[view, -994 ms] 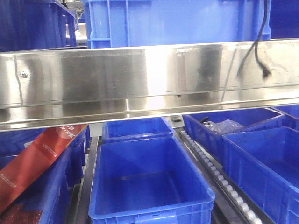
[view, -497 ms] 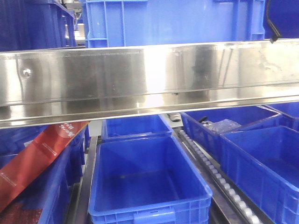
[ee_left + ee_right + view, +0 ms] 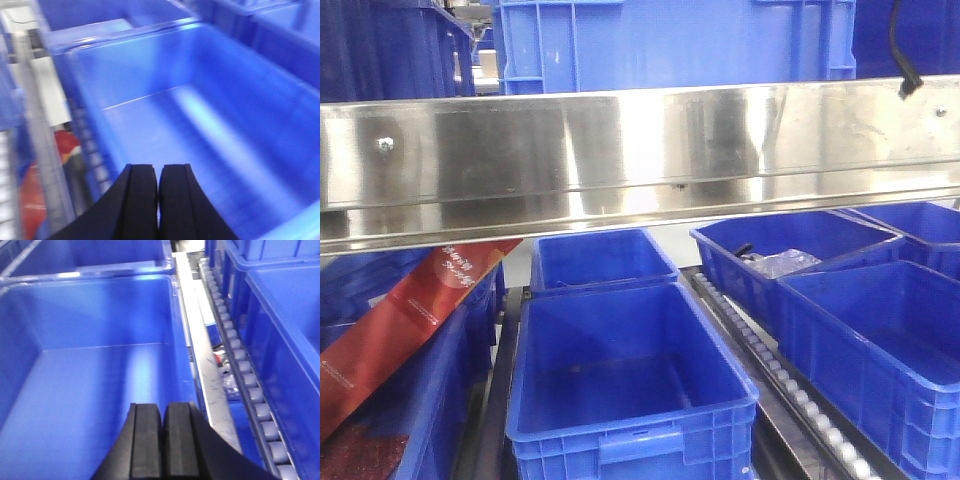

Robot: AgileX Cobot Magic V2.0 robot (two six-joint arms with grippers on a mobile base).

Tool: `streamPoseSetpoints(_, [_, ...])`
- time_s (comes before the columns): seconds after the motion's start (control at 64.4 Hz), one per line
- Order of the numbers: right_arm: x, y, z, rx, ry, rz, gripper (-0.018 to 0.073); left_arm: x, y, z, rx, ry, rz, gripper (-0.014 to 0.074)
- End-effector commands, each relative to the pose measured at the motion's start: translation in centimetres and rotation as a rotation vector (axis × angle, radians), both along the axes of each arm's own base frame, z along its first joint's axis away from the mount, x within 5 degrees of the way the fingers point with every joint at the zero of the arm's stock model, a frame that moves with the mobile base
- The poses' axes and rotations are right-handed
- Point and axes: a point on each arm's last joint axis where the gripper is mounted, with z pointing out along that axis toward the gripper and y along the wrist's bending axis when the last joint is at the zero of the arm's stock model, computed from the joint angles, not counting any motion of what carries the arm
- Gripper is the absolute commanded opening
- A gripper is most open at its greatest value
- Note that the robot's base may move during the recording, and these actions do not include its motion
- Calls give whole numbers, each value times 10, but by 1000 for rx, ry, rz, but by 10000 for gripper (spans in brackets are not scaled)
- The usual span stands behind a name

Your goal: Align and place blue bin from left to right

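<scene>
warehouse, steel racking (image 3: 640, 150), roller track (image 3: 790, 385), crates (image 3: 620, 390)

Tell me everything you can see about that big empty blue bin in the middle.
The blue bin is a bright blue rectangular plastic crate with a thick rim, sloping walls and a handle slot in its near end. It sits upright and empty below the steel shelf beam, a smaller blue bin right behind it and a roller track to its right. Both wrist views look down into it; nothing grips it.

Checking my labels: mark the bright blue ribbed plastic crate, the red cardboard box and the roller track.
Bright blue ribbed plastic crate (image 3: 660, 45): front view, front wall.
Red cardboard box (image 3: 405, 320): front view, printed face.
Roller track (image 3: 245, 375): right wrist view, a grey roller.
</scene>
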Motion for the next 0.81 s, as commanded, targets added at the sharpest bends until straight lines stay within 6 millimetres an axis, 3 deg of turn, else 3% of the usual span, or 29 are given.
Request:
streamPoseSetpoints(0.0, [7,1,0,-21,-63,1,-77,-2,7,5,-8,-22,3,4])
streamPoseSetpoints(0.295, [22,10,-16,-50,-110,34,-77,14,6,-21,15,67,-15,4])
streamPoseSetpoints(0.45, [27,16,-22,-54,-130,48,-77,12,8,-13,13,1,-6,4])
streamPoseSetpoints(0.637, [25,20,-16,-45,-173,57,-77,8,11,-5,24,-47,9,4])
streamPoseSetpoints(0.792, [23,20,-15,-34,-161,63,-77,12,10,-14,35,-30,11,4])
